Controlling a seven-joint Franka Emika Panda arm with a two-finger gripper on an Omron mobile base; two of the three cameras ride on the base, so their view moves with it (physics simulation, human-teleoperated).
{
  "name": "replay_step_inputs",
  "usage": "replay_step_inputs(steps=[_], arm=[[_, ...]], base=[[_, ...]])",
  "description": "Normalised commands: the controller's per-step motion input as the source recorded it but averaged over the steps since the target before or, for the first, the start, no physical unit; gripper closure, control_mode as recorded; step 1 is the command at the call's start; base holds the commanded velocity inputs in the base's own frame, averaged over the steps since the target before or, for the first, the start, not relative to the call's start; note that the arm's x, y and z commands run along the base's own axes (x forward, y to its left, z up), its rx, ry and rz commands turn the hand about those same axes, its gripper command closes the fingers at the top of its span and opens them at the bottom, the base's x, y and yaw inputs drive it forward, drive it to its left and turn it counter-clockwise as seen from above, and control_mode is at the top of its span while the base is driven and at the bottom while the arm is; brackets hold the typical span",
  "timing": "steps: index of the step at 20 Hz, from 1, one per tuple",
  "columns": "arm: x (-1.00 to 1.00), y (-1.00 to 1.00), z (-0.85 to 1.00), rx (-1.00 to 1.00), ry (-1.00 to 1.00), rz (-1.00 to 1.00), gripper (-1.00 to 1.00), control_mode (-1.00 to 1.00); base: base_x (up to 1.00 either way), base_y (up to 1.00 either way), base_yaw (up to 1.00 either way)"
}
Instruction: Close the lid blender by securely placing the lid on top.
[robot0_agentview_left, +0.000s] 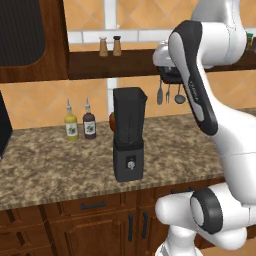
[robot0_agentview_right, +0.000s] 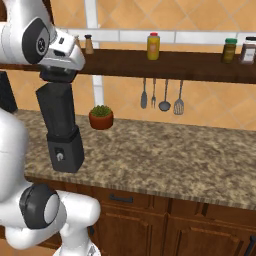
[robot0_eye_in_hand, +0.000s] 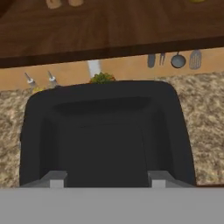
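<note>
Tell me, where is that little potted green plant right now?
The small green plant in a terracotta pot sits on the speckled granite counter near the wall, just right of the tall dark blender in the right base view, below the wooden shelf.

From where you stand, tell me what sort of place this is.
A rendered home kitchen, most likely: a granite countertop over wooden cabinets, a blender on it, and cooking utensils hanging under a shelf of spice jars.
</note>
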Motion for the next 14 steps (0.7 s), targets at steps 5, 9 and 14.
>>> replay_step_inputs(steps=[5,9,14], arm=[[0.00,0.69,-0.11,-0.02,0.16,0.00,1.00,-1.00],[0.08,0.45,-0.43,-0.05,0.19,0.00,1.00,-1.00],[0.39,0.38,-0.32,-0.03,0.08,0.00,1.00,-1.00]], base=[[0.00,0.00,0.00],[0.00,0.00,0.00],[0.00,0.00,0.00]])
